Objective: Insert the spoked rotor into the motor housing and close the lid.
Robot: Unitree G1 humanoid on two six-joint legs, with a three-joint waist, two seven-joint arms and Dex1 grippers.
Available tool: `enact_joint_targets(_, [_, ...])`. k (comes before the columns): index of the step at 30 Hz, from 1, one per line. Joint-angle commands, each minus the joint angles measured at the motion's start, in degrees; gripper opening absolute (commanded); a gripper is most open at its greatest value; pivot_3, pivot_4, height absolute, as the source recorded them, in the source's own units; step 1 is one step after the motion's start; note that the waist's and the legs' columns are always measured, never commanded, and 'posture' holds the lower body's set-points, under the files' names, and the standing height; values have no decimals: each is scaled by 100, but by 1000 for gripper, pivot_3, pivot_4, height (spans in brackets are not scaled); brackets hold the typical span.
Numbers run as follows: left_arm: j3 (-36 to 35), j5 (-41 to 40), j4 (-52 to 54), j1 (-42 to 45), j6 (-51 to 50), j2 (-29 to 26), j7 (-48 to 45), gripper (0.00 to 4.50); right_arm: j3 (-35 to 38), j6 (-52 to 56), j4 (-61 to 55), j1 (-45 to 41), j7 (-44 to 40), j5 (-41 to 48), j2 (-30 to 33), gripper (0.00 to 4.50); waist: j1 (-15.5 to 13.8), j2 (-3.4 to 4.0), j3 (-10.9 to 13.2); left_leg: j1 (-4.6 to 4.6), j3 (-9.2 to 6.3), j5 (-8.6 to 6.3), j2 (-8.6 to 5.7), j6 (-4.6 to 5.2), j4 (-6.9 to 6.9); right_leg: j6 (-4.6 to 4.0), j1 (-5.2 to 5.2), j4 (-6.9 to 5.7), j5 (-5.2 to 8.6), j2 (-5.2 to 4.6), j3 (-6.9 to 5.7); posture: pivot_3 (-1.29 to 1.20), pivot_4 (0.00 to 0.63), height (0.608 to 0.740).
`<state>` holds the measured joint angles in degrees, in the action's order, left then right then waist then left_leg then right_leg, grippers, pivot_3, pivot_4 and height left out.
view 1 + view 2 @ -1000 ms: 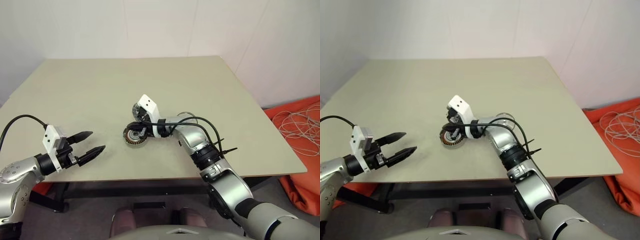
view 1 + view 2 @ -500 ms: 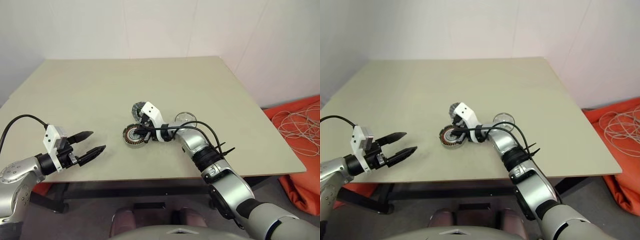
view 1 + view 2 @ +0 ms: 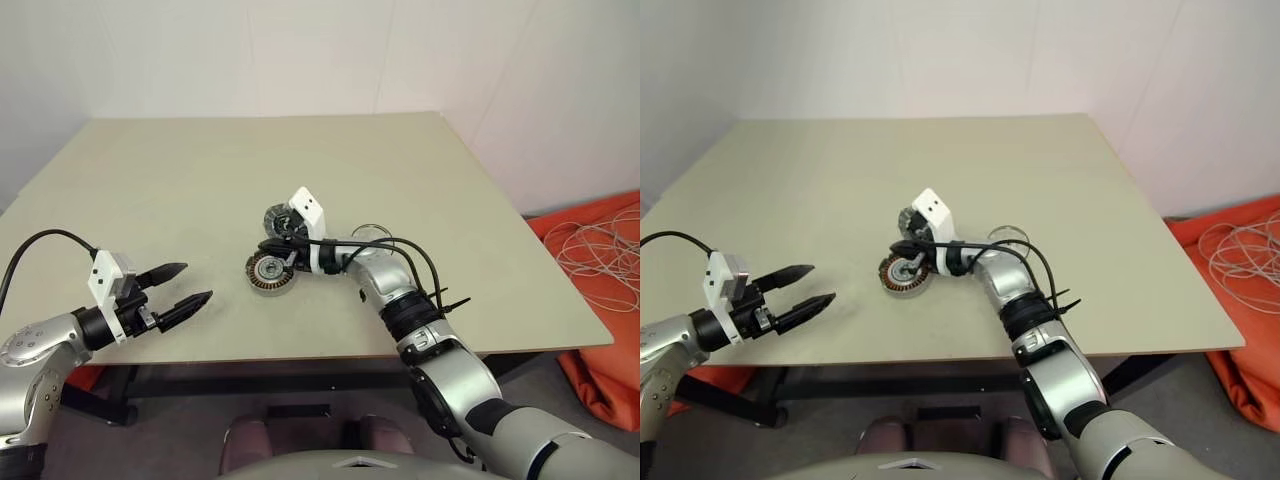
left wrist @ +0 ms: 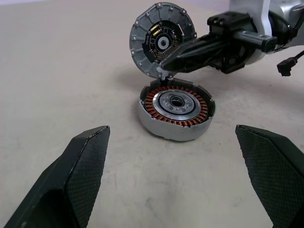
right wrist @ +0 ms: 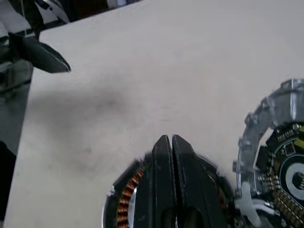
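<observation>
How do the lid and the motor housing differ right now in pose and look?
The lid stands tilted up on edge, its dark green-marked face showing; the motor housing sits flat on the table, open side up. The lid is a thin disc; the housing is a deeper cup ringed with copper windings. Both are round, grey and similarly wide.

- I see a square beige table (image 3: 200,170) carrying everything.
- The motor housing (image 3: 270,272) sits flat on it near the front edge, copper windings up.
- Its lid (image 4: 161,40) stands tilted open at the housing's far rim.
- The spoked rotor (image 3: 372,234) lies just right of them.
</observation>
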<state>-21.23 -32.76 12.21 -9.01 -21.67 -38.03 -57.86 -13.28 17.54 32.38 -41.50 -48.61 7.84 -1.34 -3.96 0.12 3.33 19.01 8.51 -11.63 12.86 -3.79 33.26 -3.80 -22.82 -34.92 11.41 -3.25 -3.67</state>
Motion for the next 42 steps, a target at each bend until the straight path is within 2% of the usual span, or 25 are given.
enact_joint_targets(1, [-59, -113, 132, 87, 74, -33, 23, 4500, -132, -97, -82, -76, -15, -151, 70, 52, 1, 0, 0, 0, 0, 0, 0, 0, 0, 0, 0, 0, 0, 0, 0, 0, 0, 740])
enact_joint_targets(9, [-63, -126, 145, 71, 64, -38, 30, 4500, -592, 7, 551, 76, 147, -760, 343, 52, 5, 2, -1, -8, 0, 1, 0, -1, 1, 22, 6, -2, 13, 0, 2, 0, 0, 740])
enact_joint_targets(21, [-38, -122, 123, 126, 76, -41, 31, 4500, 27, -36, -69, -95, 6, -84, 86, 52, 2, -1, -1, -17, 0, 1, 0, -2, 2, 29, 13, -4, 17, 1, 4, 0, 0, 740])
enact_joint_targets(28, [-22, -115, 113, 161, 71, -27, 46, 4500, -195, -78, -207, 63, -210, -193, 105, 52, 3, -1, -1, 3, 0, 0, 0, -1, -1, -1, -7, -2, 0, 1, 3, 0, 0, 740])
enact_joint_targets(35, [-60, -142, 158, 94, 54, -31, 63, 4500, -561, -93, 384, 110, -107, -626, 216, 52, 5, -1, -1, 1, 0, 1, 0, -1, 0, 15, -5, -2, 9, 1, 3, 0, 0, 740])
enact_joint_targets(38, [-94, -164, 170, 63, 46, -46, 68, 4500, -484, -114, 528, 33, 21, -641, 188, 52, 6, -1, -1, -12, 0, 1, 1, -1, 0, 31, 5, -3, 18, 1, 4, 0, 0, 740])
enact_joint_targets(42, [-161, -204, 177, -1, 48, -74, 82, 4500, -61, -252, 242, -85, -70, -177, 35, 52, 0, -1, 0, -15, 1, 1, 0, -2, 0, 32, 8, -3, 19, 1, 4, 0, 0, 740])
